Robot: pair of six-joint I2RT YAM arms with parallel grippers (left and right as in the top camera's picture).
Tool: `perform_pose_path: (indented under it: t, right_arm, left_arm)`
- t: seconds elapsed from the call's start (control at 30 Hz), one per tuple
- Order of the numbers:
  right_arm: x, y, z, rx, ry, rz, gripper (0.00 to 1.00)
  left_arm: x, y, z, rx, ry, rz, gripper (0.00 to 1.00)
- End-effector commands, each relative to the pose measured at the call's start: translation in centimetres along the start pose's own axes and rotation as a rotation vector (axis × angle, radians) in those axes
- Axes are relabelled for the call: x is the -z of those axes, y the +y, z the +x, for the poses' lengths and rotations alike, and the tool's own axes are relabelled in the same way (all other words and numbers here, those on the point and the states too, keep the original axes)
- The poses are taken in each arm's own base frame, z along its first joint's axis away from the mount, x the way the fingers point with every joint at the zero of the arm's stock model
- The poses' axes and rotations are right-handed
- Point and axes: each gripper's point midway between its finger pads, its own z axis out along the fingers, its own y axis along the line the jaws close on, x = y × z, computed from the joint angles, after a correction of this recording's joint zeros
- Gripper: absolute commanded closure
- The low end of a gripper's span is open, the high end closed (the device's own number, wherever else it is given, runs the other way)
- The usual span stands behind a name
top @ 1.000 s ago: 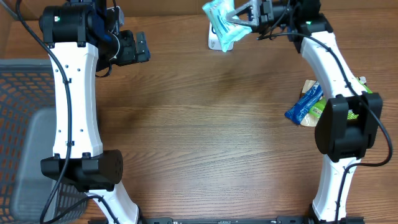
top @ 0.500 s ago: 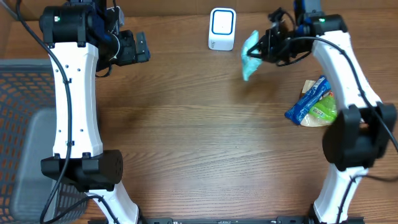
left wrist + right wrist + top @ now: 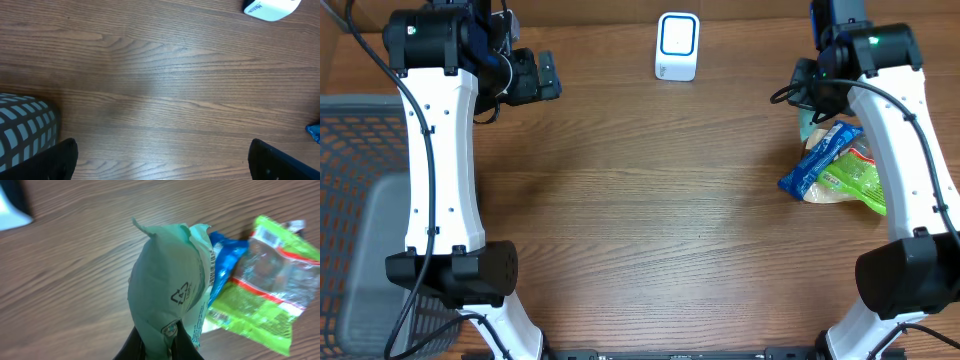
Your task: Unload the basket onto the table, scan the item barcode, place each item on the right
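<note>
Your right hand (image 3: pixel 160 342) clamped on near end of teal pouch (image 3: pixel 167 290). Pouch long axis runs straight out from fingers, crimped end pointing away, recycling mark facing wrist camera. Pouch held over blue packet (image 3: pixel 817 162) and green packet (image 3: pixel 855 180), right side of tabletop (image 3: pixel 650 220), well apart from scanner (image 3: pixel 677 46). Your left hand (image 3: pixel 162 160) spread wide, empty.

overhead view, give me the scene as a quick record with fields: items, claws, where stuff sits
scanner: white box, blue face, at far edge of table
teal pouch: pinched in right claw, held by the packets, away from scanner
blue packet: lying on table at right, touching green packet
left claw: open, empty
mesh basket: at left side of table
</note>
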Motion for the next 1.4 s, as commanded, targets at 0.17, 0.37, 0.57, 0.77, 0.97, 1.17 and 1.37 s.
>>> perform_pose_path:
  t: [0.17,0.37,0.57,0.77,0.97,1.17,1.37]
  right_arm:
    - [-4.5,-5.9,2.3,-0.139,-0.036,0.364,0.96]
    - [-4.4,-7.1,3.2,-0.158,-0.018,0.429,0.50]
    - [-3.8,-6.1,3.8,-0.154,0.025,0.355,0.37]
    - [0.7,-3.2,4.6,-0.091,0.047,0.089,0.36]
    - [9.4,-3.3,5.5,-0.085,-0.112,-0.092,0.36]
    - [17.1,-4.0,8.8,-0.023,-0.275,-0.223,0.35]
    - [21.7,-5.3,13.5,0.022,-0.331,-0.338,0.00]
  left_arm:
    - [0.2,0.1,-0.3,0.016,-0.010,-0.002,0.00]
    - [0.2,0.1,-0.3,0.016,-0.010,-0.002,0.00]
    - [0.2,0.1,-0.3,0.016,-0.010,-0.002,0.00]
    - [0.2,0.1,-0.3,0.016,-0.010,-0.002,0.00]
    - [0.2,0.1,-0.3,0.016,-0.010,-0.002,0.00]
    - [0.2,0.1,-0.3,0.016,-0.010,-0.002,0.00]
    - [0.2,0.1,-0.3,0.016,-0.010,-0.002,0.00]
